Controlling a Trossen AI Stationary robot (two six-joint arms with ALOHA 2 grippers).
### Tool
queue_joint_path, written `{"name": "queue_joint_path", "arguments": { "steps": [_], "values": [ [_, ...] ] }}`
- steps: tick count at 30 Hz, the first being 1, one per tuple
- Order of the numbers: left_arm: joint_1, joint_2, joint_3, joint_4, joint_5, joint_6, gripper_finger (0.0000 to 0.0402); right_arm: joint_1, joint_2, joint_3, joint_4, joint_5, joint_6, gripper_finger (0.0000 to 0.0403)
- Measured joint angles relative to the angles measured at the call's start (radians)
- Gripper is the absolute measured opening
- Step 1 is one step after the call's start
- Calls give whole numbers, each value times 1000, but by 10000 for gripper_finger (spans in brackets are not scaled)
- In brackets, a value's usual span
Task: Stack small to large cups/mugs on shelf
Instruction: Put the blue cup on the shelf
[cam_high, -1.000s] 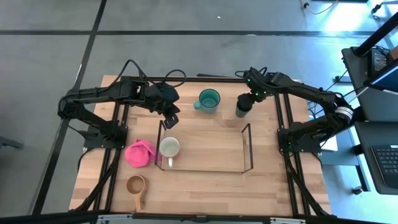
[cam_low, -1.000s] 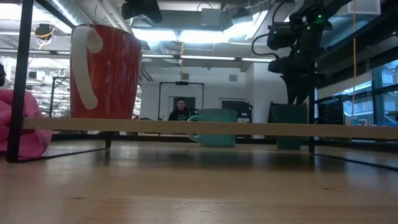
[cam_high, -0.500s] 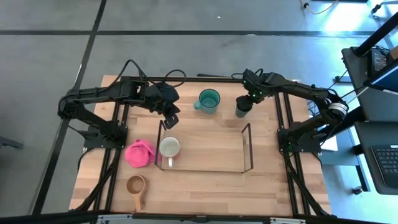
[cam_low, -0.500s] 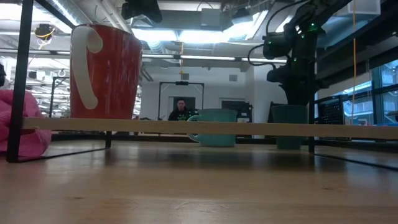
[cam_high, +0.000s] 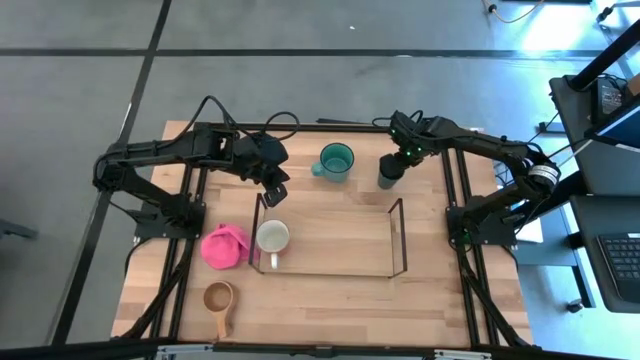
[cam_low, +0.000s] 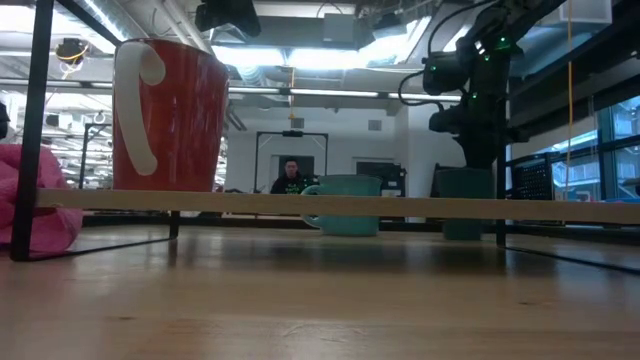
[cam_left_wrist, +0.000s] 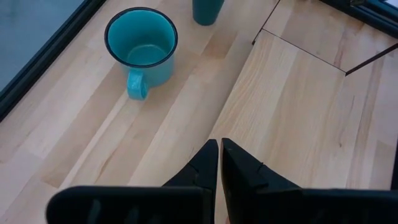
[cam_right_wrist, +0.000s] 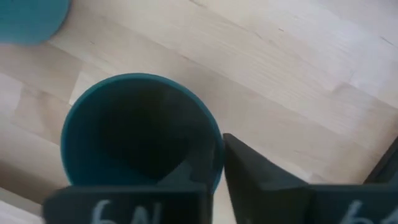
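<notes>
Writing: none legible | right hand (cam_right_wrist: 217, 165) pinching dark green cup (cam_right_wrist: 134, 134) rim

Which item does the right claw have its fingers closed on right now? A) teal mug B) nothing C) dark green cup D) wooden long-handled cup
C: the right claw pinches the rim of the dark green cup, one finger inside it, one outside.

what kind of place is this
Probably a robotics lab or workshop: a wooden table edged by a black metal frame on a concrete floor, with exposed ceiling ducts and a person at a workstation behind.
</notes>
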Motion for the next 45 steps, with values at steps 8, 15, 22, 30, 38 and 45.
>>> {"name": "queue_joint_path", "arguments": {
  "steps": [8,15,22,30,38,45],
  "values": [
    [0,0,0,0,0,0,14,0,-1,0,3,-32,0,18],
    [0,0,0,0,0,-2,14,7,-10,0,-1,-99,-3,7],
    [0,0,0,0,0,-3,14,47,-58,28,-24,-98,1,6],
    [0,0,0,0,-22,-4,14,143,-71,237,-109,-94,12,6],
    [0,0,0,0,-22,-5,14,315,-14,533,-272,-45,85,6],
    [0,0,0,0,-22,-11,14,460,130,718,-376,-42,114,6]
  ]
}}
